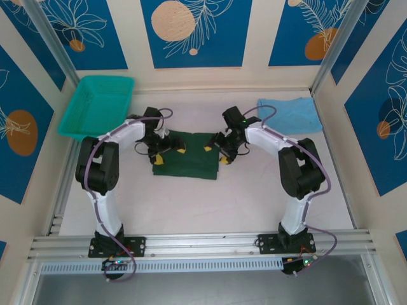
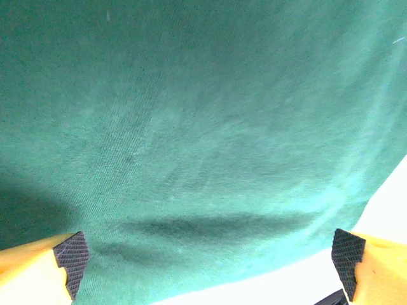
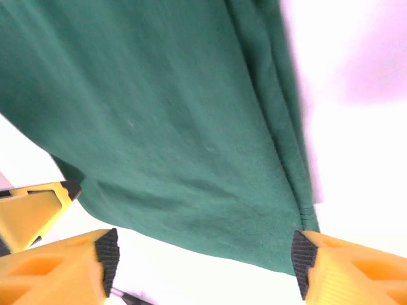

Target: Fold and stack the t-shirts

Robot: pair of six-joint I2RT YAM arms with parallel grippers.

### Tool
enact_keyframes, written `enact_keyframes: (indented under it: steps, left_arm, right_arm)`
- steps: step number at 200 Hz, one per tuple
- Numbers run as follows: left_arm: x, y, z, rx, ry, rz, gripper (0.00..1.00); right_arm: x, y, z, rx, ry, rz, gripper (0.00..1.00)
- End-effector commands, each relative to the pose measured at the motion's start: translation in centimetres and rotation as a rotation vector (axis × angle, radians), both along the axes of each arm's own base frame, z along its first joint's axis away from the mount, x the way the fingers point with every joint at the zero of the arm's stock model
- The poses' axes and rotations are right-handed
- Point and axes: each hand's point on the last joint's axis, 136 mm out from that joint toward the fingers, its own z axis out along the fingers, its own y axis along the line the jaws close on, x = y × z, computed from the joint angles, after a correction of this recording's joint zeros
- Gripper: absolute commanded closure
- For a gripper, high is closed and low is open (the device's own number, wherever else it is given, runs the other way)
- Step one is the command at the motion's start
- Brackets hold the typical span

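Dark green t-shirt [image 1: 186, 164]: lies flat as a folded rectangle on the white tabletop [image 1: 254, 197], between the two arms.
Left tool [image 1: 169, 154]: at the green shirt's left end, jaws wide apart and holding nothing.
Left tool, wrist view [image 2: 208, 254]: one black pad sits over the green cloth. The other is past the shirt's edge, over bare tabletop. Whether either pad presses the cloth cannot be told.
Right tool [image 1: 216, 154]: at the green shirt's right end, jaws also spread wide with nothing clamped.
Right tool, wrist view [image 3: 205, 257]: one pad is right at the corner where the shirt's layered edge ends. The other is beside the shirt's near edge, over tabletop. Contact cannot be told.
Light blue t-shirt [image 1: 289, 114]: folded, well apart from the green shirt, beyond its right end toward the back wall.
Teal basket [image 1: 105, 80]: well apart from the green shirt, beyond its left end, tilted against the back corner.
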Motion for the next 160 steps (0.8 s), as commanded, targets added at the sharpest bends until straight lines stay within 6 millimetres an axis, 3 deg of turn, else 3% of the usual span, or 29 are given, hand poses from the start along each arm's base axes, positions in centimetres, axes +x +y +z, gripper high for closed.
enact_keyframes:
  steps: [1, 21, 37, 66, 96, 118, 143, 160]
  left_arm:
    - [1.5, 0.7, 5.7, 0.0, -0.11, 0.024, 0.0]
    - [1.3, 1.6, 7.3, 0.046, -0.154, 0.031, 0.0]
    - [0.4, 3.1, 7.8, 0.134, -0.188, 0.036, 0.0]
    - [-3.0, 5.4, 6.9, 0.234, -0.192, 0.069, 0.0]
    - [-7.3, 6.3, 5.0, 0.237, -0.153, 0.094, 0.0]
    - [-10.1, 6.6, 3.9, 0.238, -0.115, 0.088, 0.0]
    - [-12.0, 7.1, 3.5, 0.238, -0.103, 0.091, 0.0]
    - [-12.6, 7.3, 3.9, 0.238, -0.113, 0.09, 0.0]
  right_arm:
    - [1.7, -2.0, 0.6, -0.069, -0.056, 0.006, 0.19]
    - [2.7, -1.9, -1.0, -0.106, -0.038, 0.051, 0.1]
    - [3.6, -1.4, -2.2, -0.176, -0.048, 0.114, 0.08]
    - [4.3, 0.1, -4.7, -0.291, -0.033, 0.202, 0.09]
    - [3.3, 1.9, -7.2, -0.32, 0.023, 0.225, 0.16]
    - [2.5, 2.6, -8.2, -0.367, 0.031, 0.261, 0.31]
    - [2.1, 2.3, -8.7, -0.43, 0.008, 0.28, 0.6]
    - [2.5, 1.0, -8.6, -0.492, -0.023, 0.29, 0.8]
